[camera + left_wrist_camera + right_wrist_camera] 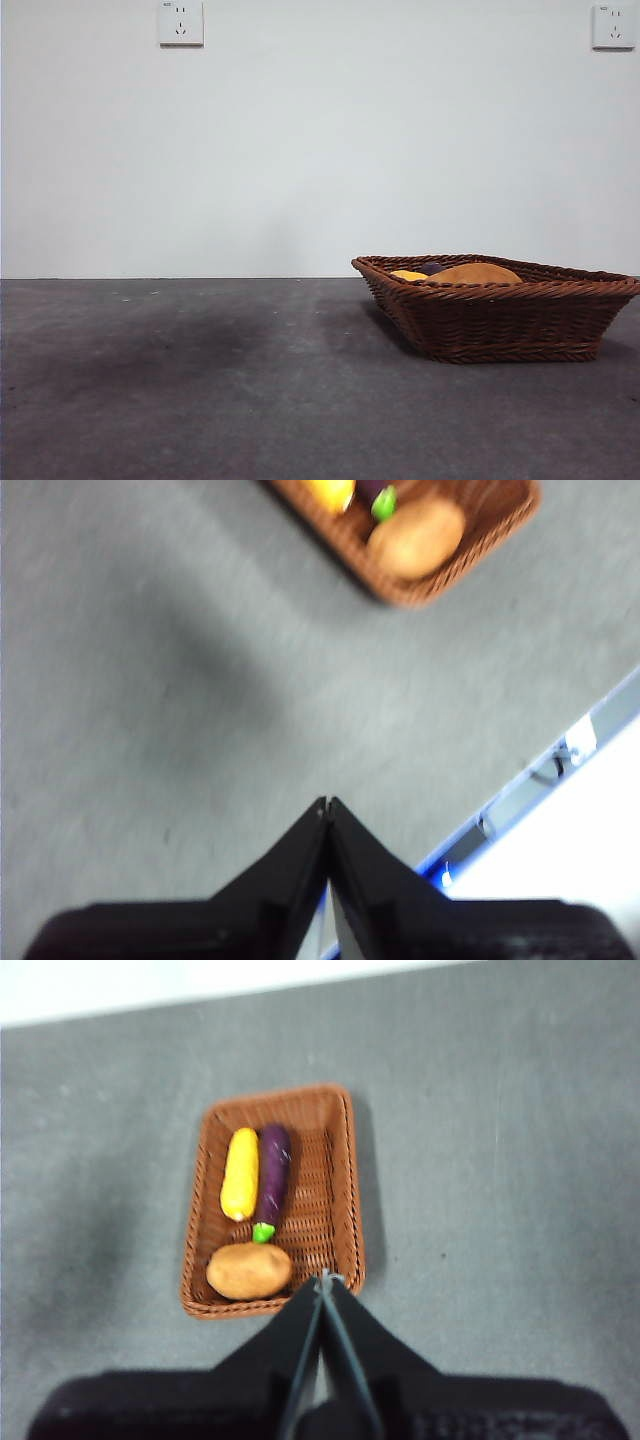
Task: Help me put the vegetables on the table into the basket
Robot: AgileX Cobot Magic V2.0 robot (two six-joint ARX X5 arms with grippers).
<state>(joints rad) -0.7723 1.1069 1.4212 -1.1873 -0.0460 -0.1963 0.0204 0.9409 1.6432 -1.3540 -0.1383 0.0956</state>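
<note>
A dark grey, faintly speckled surface [200,380] fills the lower half of the front view, with a plain white wall [300,150] behind it. Two white power sockets sit high on the wall, one toward the left [181,23] and one at the far right [613,26].

On the right side of the surface rests a shallow, rectangular, dark brown wicker basket [500,320] with flaring sides and a braided rim. All three vegetables lie inside it. The largest, a tan-brown potato [249,1270], fills one end of the basket. Beyond it, side by side along the basket's length, lie a dark purple eggplant [272,1175], its green stem end pointing at the potato, and a yellow-orange lumpy piece [239,1173] just beside the eggplant. From the front, only their tops show above the rim.

The right pincer [324,1278] hangs high above the basket, its two black jaws pressed together and holding nothing. The left pincer [327,805] hangs above bare surface, well apart from the basket, its jaws likewise pressed together and empty. Neither arm appears in the front view.
</note>
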